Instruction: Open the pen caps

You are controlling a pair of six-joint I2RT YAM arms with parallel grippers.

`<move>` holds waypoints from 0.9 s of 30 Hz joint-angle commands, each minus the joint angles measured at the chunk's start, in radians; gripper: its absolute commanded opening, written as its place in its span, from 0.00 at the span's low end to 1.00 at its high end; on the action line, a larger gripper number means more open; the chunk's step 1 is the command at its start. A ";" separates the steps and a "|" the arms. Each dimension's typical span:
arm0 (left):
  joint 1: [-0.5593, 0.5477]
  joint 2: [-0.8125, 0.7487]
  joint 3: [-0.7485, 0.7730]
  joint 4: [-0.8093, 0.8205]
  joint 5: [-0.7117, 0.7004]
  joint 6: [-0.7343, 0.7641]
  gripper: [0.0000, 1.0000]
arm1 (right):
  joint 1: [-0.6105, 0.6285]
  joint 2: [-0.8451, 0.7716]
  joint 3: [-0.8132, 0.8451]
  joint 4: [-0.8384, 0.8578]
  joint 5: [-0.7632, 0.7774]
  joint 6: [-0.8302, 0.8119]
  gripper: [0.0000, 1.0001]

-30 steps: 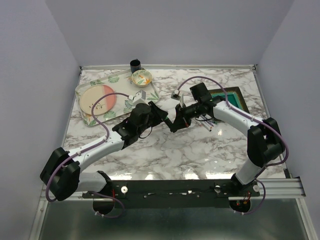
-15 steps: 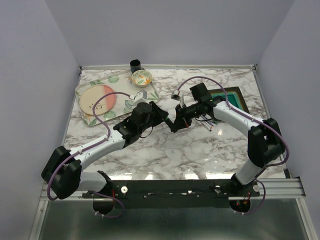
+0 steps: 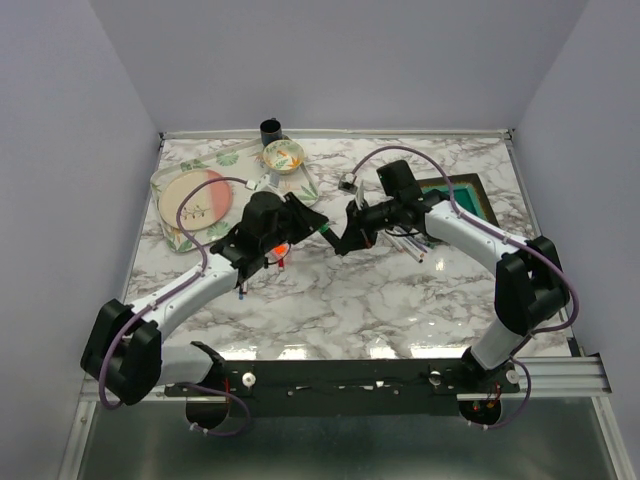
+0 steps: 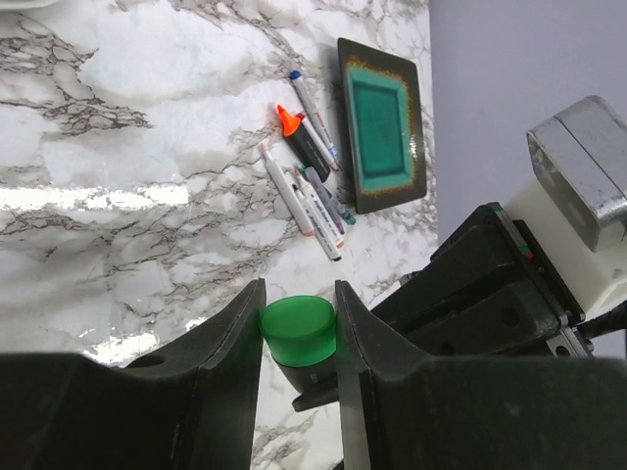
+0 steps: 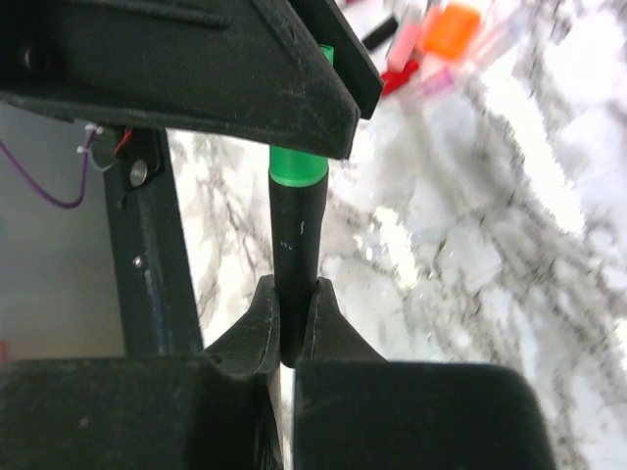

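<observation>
My left gripper [image 3: 316, 228] [image 4: 298, 292] is shut on the green cap [image 4: 299, 329] at the end of a thick black highlighter. My right gripper [image 3: 346, 240] [image 5: 292, 289] is shut on that highlighter's black body [image 5: 295, 235] and holds it above the table. A green collar [image 5: 297, 166] shows on the body just below the left finger. A short green stretch [image 3: 326, 228] shows between the two grippers. I cannot tell whether the cap has come free. Loose caps lie under the left arm: an orange one [image 3: 280, 249] [image 5: 454, 27], a blue one [image 3: 243, 294] and a red one [image 5: 397, 78].
Several other pens [image 3: 410, 240] [image 4: 312, 191], one with a bare orange tip [image 4: 287, 118], lie beside a dark tray with a teal centre [image 3: 470, 190] [image 4: 380, 191]. At back left stand a leafy tray [image 3: 165, 235] with a pink plate [image 3: 195, 198], a bowl [image 3: 283, 155] and a black cup [image 3: 270, 129].
My left gripper has drawn back to the left, away from the right gripper. A green stretch now shows between them. The loose caps under the left arm have come into view.
</observation>
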 commanded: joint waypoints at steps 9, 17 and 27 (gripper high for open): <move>0.266 -0.125 0.028 -0.127 -0.033 0.103 0.00 | 0.009 0.021 0.035 -0.090 0.048 -0.036 0.01; 0.378 -0.161 -0.001 -0.158 -0.039 0.094 0.00 | 0.035 0.044 0.055 -0.123 0.074 -0.061 0.01; 0.472 -0.220 -0.029 -0.176 0.032 0.109 0.00 | 0.052 0.054 0.065 -0.139 0.086 -0.075 0.01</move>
